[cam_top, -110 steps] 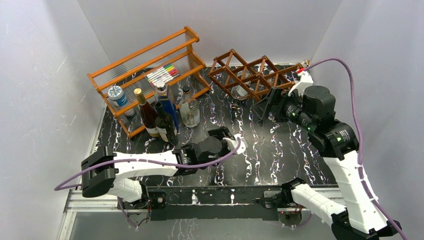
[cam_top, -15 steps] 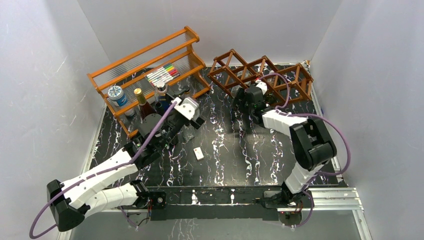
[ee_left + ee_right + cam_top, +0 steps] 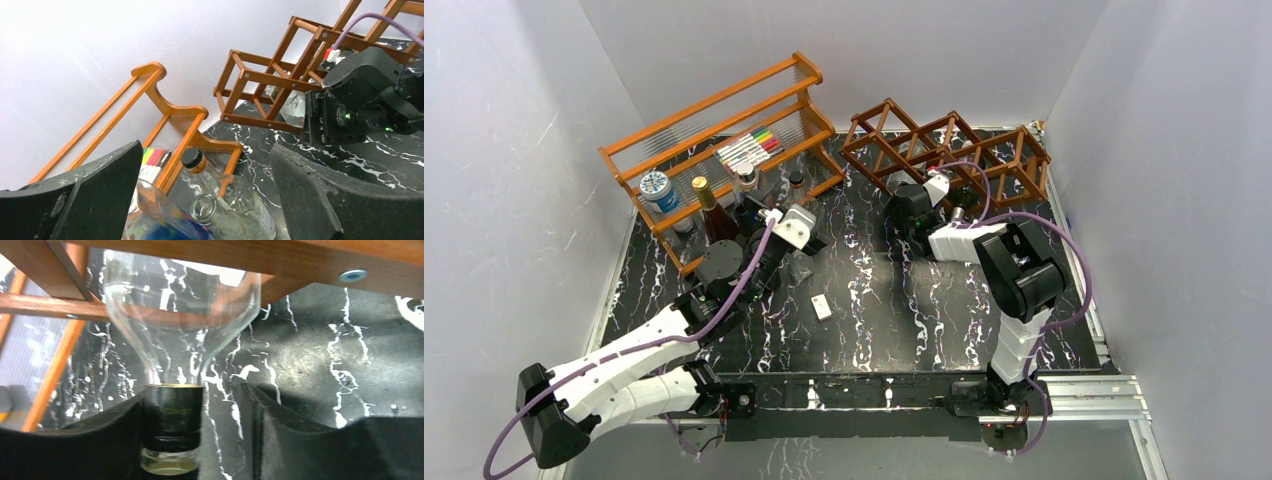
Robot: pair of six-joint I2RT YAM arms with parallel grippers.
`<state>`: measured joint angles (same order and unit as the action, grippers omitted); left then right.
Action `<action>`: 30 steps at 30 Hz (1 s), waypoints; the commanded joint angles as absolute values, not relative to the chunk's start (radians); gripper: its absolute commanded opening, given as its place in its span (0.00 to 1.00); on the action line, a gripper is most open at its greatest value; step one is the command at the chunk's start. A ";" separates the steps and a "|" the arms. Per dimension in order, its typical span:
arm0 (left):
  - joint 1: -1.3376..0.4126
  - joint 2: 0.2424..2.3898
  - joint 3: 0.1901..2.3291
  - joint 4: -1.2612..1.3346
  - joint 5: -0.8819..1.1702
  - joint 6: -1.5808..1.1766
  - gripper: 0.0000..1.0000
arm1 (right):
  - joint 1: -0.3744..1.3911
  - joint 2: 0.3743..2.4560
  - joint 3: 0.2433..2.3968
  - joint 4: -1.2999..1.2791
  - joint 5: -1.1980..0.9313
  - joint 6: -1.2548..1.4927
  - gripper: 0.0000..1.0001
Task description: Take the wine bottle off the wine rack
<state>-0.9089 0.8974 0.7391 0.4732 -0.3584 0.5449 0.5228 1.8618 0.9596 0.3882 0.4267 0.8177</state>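
Wine bottle [image 3: 180,335] lies in bottom cell of wine rack [image 3: 300,260], capped neck toward me. My right gripper [image 3: 190,405] straddles neck for straight pull: one pad touches cap, gap opposite, not clamped. Left gripper [image 3: 207,160] spread wide, empty, beside orange shelf [image 3: 165,120].

Nothing legible: the faint lettering on the neck band [image 3: 173,412] of the wine bottle [image 3: 181,315] is blurred.

Reddish-brown wine rack [image 3: 300,257], clear wine bottle [image 3: 180,330], seemingly black-capped
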 commanded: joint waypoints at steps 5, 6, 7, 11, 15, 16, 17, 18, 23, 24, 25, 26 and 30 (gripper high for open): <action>-0.907 0.863 0.716 0.574 -0.396 0.592 0.98 | 0.520 1.855 0.991 0.492 0.525 0.844 0.60; -0.907 0.866 0.715 0.574 -0.396 0.592 0.98 | 0.520 1.854 0.995 0.490 0.523 0.838 0.60; -0.907 0.868 0.714 0.574 -0.396 0.593 0.98 | 0.520 1.852 0.997 0.490 0.517 0.833 0.59; -0.907 0.876 0.715 0.570 -0.389 0.592 0.98 | 0.519 1.822 0.984 0.481 0.515 0.832 0.41; -0.907 0.883 0.725 0.553 -0.376 0.585 0.98 | 0.521 1.753 0.917 0.514 0.481 0.826 0.27; -0.907 0.884 0.726 0.550 -0.372 0.584 0.98 | 0.521 1.724 0.903 0.513 0.480 0.825 0.24; -0.907 0.885 0.726 0.547 -0.369 0.583 0.98 | 0.522 1.702 0.891 0.508 0.479 0.827 0.22; -0.907 0.886 0.726 0.547 -0.368 0.582 0.98 | 0.521 1.684 0.880 0.499 0.474 0.829 0.20; -0.907 0.892 0.729 0.542 -0.364 0.576 0.98 | 0.531 1.601 0.833 0.440 0.445 0.829 0.13; -0.907 0.893 0.730 0.541 -0.362 0.573 0.98 | 0.533 1.584 0.821 0.429 0.441 0.830 0.11; -0.907 0.894 0.730 0.540 -0.361 0.572 0.98 | 0.534 1.567 0.806 0.423 0.436 0.831 0.08; -0.907 0.896 0.731 0.538 -0.361 0.570 0.98 | 0.533 1.548 0.789 0.421 0.427 0.831 0.07; -0.907 0.897 0.736 0.530 -0.357 0.561 0.98 | 0.535 1.511 0.716 0.420 0.407 0.825 0.04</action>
